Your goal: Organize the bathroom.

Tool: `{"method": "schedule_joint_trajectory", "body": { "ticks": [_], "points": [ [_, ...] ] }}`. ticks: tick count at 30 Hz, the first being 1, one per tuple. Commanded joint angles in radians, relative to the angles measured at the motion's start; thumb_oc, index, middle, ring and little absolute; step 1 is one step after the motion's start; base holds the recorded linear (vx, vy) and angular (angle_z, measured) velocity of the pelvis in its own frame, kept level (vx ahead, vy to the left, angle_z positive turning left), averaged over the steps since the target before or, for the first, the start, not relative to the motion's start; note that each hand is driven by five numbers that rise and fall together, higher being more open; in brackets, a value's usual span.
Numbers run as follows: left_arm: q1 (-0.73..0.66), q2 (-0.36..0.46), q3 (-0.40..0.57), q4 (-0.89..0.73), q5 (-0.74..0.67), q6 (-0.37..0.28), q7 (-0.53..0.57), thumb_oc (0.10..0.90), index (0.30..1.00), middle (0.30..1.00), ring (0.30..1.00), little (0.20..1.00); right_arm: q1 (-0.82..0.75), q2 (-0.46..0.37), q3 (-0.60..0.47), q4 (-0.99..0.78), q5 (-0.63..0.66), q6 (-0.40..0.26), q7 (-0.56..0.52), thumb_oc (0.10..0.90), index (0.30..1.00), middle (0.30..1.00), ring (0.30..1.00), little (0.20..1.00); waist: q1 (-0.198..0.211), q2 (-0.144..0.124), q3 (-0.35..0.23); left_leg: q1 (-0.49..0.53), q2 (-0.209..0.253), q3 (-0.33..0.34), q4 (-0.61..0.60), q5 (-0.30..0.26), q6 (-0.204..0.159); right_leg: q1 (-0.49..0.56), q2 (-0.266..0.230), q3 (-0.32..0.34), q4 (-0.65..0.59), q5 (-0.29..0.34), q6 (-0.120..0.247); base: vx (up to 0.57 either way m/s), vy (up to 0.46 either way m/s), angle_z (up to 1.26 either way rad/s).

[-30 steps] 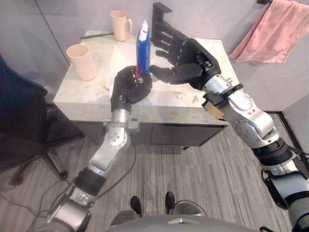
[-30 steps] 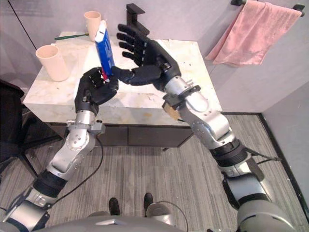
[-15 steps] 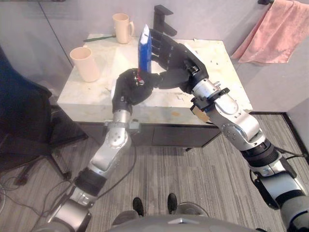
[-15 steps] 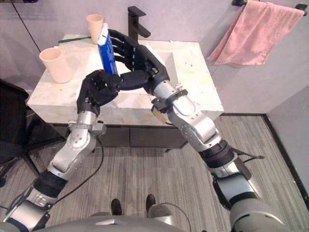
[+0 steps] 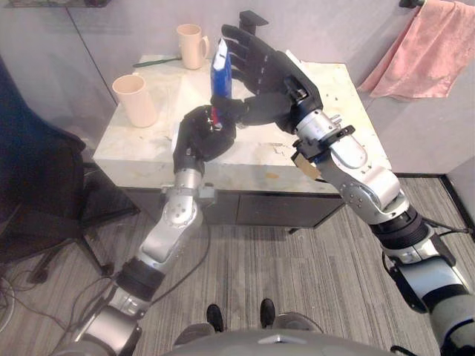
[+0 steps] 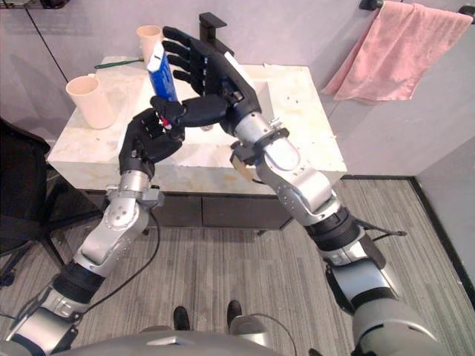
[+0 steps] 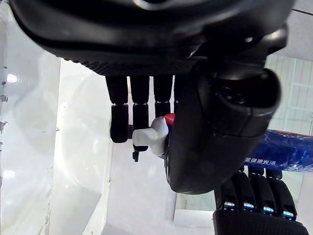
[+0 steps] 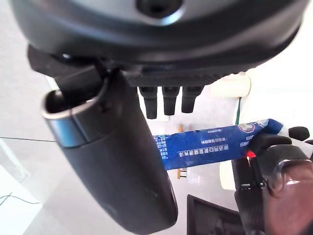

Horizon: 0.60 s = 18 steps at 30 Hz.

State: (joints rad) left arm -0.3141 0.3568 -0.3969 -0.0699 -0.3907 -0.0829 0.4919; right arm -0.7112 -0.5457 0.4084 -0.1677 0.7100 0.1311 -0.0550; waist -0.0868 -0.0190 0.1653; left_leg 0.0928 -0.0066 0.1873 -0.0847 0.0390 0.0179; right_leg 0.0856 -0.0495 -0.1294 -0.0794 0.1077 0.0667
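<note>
You have the marble vanity counter (image 5: 148, 141) as your landmark, set against the grey wall with its sink basin (image 6: 256, 93) sunk into the top and a black faucet (image 6: 211, 22) standing at the back edge of that basin. Off the counter's right end, a pink towel (image 5: 423, 44) hangs from a bar on the wall. To the counter's left, a dark office chair (image 5: 30, 185) sits on the floor.

On the counter's left part stands a peach cup (image 5: 136, 99), and at the back left corner a peach mug (image 5: 191, 44) with a handle; a green toothbrush (image 5: 157, 62) lies flat on the marble just beside that mug.

Your left hand (image 5: 202, 137) is raised over the counter's front edge, left of the basin, with its fingers and thumb curled round the cap end of a blue toothpaste tube (image 5: 220, 68). The left wrist view shows the white cap (image 7: 150, 139) and a red collar pinched between thumb and fingers. The tube stands nearly upright above that hand, crimped end up.

Your right hand (image 5: 269, 70) is over the basin side of the counter, just behind and beside the tube, fingers spread and straight, thumb reaching toward the tube's lower part by the left hand. It has hold of nothing; in the right wrist view the tube (image 8: 210, 144) lies across beyond its fingertips, apart from them.
</note>
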Motion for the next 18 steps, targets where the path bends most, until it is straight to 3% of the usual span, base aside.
{"method": "schedule_joint_trajectory", "body": {
  "ticks": [1, 2, 3, 4, 5, 6, 7, 18],
  "points": [
    [-0.127, -0.021, -0.007, 0.012, 0.031, -0.112, -0.021, 0.400, 0.300, 0.300, 0.300, 0.300, -0.152, 0.033, -0.066, -0.057, -0.048, -0.097, -0.009, 0.764, 0.846, 0.846, 0.846, 0.846, 0.006, -0.007, -0.116, 0.035, -0.011, 0.050, 0.036, -0.085, -0.011, -0.029, 0.029, 0.011, 0.061, -0.110, 0.046, 0.00, 0.000, 0.00],
    [-0.125, -0.021, -0.006, 0.010, 0.031, -0.113, -0.021, 0.400, 0.300, 0.300, 0.300, 0.300, -0.151, 0.033, -0.066, -0.057, -0.048, -0.097, -0.010, 0.714, 0.771, 0.771, 0.771, 0.771, 0.006, -0.006, -0.115, 0.035, -0.011, 0.049, 0.035, -0.085, -0.011, -0.029, 0.029, 0.011, 0.061, -0.110, 0.045, 0.00, 0.000, 0.00],
    [-0.125, -0.021, -0.006, 0.010, 0.031, -0.113, -0.021, 0.400, 0.300, 0.300, 0.300, 0.300, -0.151, 0.033, -0.066, -0.057, -0.048, -0.097, -0.010, 0.693, 0.740, 0.740, 0.740, 0.740, 0.006, -0.006, -0.115, 0.035, -0.011, 0.049, 0.035, -0.085, -0.011, -0.029, 0.029, 0.011, 0.061, -0.110, 0.045, 0.00, 0.000, 0.00],
    [-0.122, -0.022, -0.004, 0.006, 0.039, -0.114, -0.019, 0.400, 0.300, 0.300, 0.300, 0.300, -0.147, 0.035, -0.066, -0.057, -0.050, -0.092, -0.009, 0.557, 0.535, 0.535, 0.535, 0.535, 0.006, -0.006, -0.115, 0.037, -0.010, 0.048, 0.035, -0.085, -0.011, -0.028, 0.030, 0.011, 0.061, -0.110, 0.045, 0.00, 0.000, 0.00],
    [-0.122, -0.022, -0.003, 0.008, 0.041, -0.117, -0.018, 0.400, 0.300, 0.300, 0.300, 0.300, -0.145, 0.037, -0.066, -0.055, -0.055, -0.091, -0.008, 0.527, 0.491, 0.491, 0.491, 0.491, 0.006, -0.005, -0.115, 0.037, -0.010, 0.048, 0.034, -0.085, -0.011, -0.027, 0.030, 0.012, 0.060, -0.110, 0.045, 0.00, 0.000, 0.00],
    [-0.123, -0.022, -0.003, 0.008, 0.041, -0.117, -0.018, 0.400, 0.300, 0.300, 0.300, 0.300, -0.145, 0.037, -0.066, -0.054, -0.055, -0.091, -0.008, 0.527, 0.491, 0.491, 0.491, 0.491, 0.006, -0.005, -0.115, 0.037, -0.010, 0.048, 0.034, -0.085, -0.011, -0.027, 0.030, 0.012, 0.060, -0.110, 0.045, 0.00, 0.000, 0.00],
    [-0.124, -0.020, -0.001, 0.007, 0.039, -0.116, -0.012, 0.400, 0.300, 0.300, 0.300, 0.300, -0.145, 0.038, -0.064, -0.049, -0.055, -0.089, -0.006, 0.400, 0.300, 0.300, 0.300, 0.300, 0.006, -0.004, -0.116, 0.037, -0.009, 0.048, 0.033, -0.084, -0.012, -0.027, 0.031, 0.012, 0.059, -0.109, 0.045, 0.00, 0.000, 0.00],
    [-0.124, -0.015, 0.005, 0.009, 0.044, -0.118, -0.014, 0.400, 0.300, 0.300, 0.300, 0.300, -0.143, 0.042, -0.067, -0.041, -0.069, -0.088, 0.005, 0.400, 0.300, 0.300, 0.300, 0.300, 0.005, -0.003, -0.114, 0.037, -0.007, 0.049, 0.034, -0.083, -0.011, -0.028, 0.030, 0.008, 0.060, -0.109, 0.044, 0.00, -0.003, 0.00]
  ]
}}
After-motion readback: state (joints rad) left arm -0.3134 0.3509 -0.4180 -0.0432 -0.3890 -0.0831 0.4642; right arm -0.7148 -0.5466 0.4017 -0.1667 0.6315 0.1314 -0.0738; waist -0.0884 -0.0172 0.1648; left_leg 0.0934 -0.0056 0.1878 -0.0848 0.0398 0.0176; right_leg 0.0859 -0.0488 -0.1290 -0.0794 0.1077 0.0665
